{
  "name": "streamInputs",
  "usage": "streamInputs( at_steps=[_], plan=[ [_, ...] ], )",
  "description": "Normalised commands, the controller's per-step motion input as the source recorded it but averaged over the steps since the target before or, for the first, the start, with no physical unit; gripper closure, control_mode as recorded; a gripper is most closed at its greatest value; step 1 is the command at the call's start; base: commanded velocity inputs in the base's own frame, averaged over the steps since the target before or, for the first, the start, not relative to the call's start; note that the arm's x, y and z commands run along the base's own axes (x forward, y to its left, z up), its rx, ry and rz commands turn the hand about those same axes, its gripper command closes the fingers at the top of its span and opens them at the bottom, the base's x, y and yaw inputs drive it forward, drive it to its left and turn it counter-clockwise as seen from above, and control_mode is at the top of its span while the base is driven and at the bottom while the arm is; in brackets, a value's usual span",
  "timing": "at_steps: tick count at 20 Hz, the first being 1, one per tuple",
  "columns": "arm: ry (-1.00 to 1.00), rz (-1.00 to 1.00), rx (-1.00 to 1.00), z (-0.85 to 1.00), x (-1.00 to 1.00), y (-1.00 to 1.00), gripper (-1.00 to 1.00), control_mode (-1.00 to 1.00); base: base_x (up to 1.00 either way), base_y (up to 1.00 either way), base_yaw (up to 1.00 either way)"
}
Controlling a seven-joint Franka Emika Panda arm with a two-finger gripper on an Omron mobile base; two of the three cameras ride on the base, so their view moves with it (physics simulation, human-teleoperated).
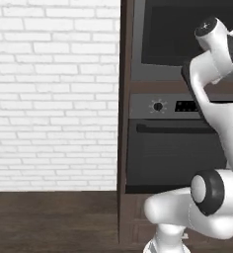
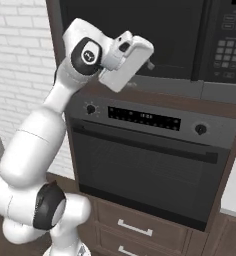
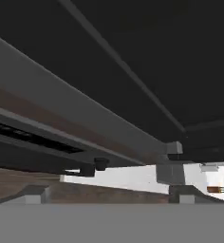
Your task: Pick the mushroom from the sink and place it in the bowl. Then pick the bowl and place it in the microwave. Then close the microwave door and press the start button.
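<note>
**Arm raised to the closed microwave front**

At the far left stands a white brick wall (image 1: 54, 94), with dark wood floor (image 1: 49, 217) at its foot. To the right of it rises the dark wood cabinetry (image 1: 124, 123) that houses the appliances.

High in that cabinetry sits the microwave (image 2: 140, 40). The microwave door (image 2: 155, 35), a dark glass panel in a grey frame, lies flat against the front, so it looks closed. To the right of the door is the keypad panel (image 2: 230, 45) with its rows of small buttons.

The white arm (image 2: 35, 145) climbs from the base and bends up to the microwave's lower edge. Its gripper (image 2: 149, 64) sits just at the grey bottom frame of the door, towards the left half of the front. In the hand view the two dark fingertips (image 3: 35, 193) stand far apart at the lower corners, spread wide with nothing between them; above them runs the grey door frame and the dark glass.

Below the microwave is the oven (image 2: 150, 165), with a knob (image 2: 91, 108) at the left of its control strip, a second knob (image 2: 200, 129) at the right, and a bar handle (image 2: 145, 141) across the door. Under the oven are wooden drawers (image 2: 135, 227) with pale handles.

The mushroom, bowl and sink cannot be made out.
</note>
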Motion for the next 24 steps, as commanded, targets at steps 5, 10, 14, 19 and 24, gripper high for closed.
streamInputs(
  at_steps=[5,10,14,19,24],
  plan=[
    [-0.28,0.46,0.18,0.0,-0.91,-1.0,-1.0,-1.0,0.0,0.0,0.0],
    [-0.37,0.57,0.0,0.0,-0.36,-0.98,-1.0,-1.0,0.0,0.0,0.0],
    [-0.41,0.53,0.0,0.0,-0.2,-0.93,-1.0,-1.0,0.0,0.0,0.0],
    [-0.04,0.1,0.0,-0.04,0.02,-0.07,-1.0,-1.0,0.0,0.0,0.0],
    [-0.34,0.41,-0.17,0.1,0.08,-0.12,1.0,-1.0,0.0,0.0,0.0]
  ],
)
